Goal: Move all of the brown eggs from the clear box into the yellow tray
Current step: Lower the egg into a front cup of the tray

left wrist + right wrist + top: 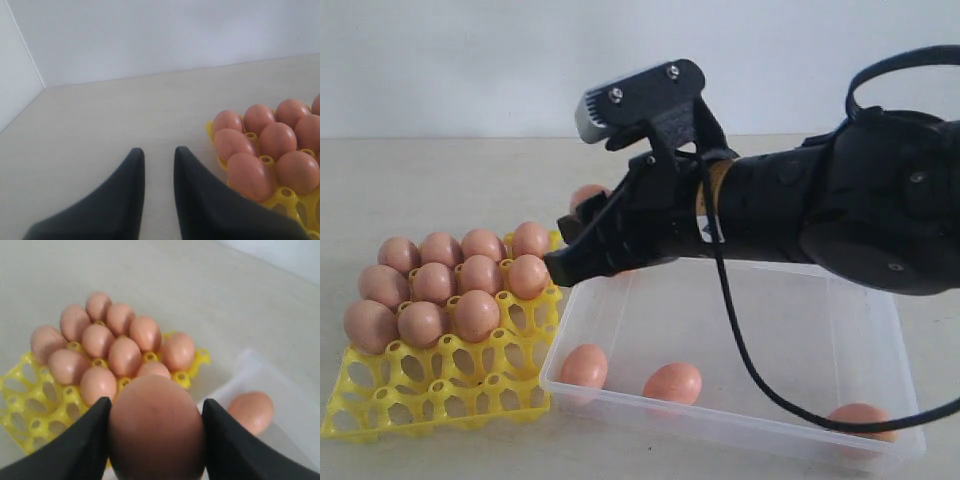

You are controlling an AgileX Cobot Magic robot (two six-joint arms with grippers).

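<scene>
Brown eggs (475, 313) fill part of the yellow tray (420, 402), just ahead of and below the right gripper (155, 412) — its jaws clasp one egg (155, 445) mid-carry. Beneath and behind it, the clear box (770, 330) shows four more. Next move, likely — lower gently into an empty cell, then release.

No readable text in any view.
No letters, numbers, brands or signs can be made out on any egg (480, 275), the tray (380, 412), the box (720, 425), the arm (840, 210) or the bench (450, 185).
</scene>
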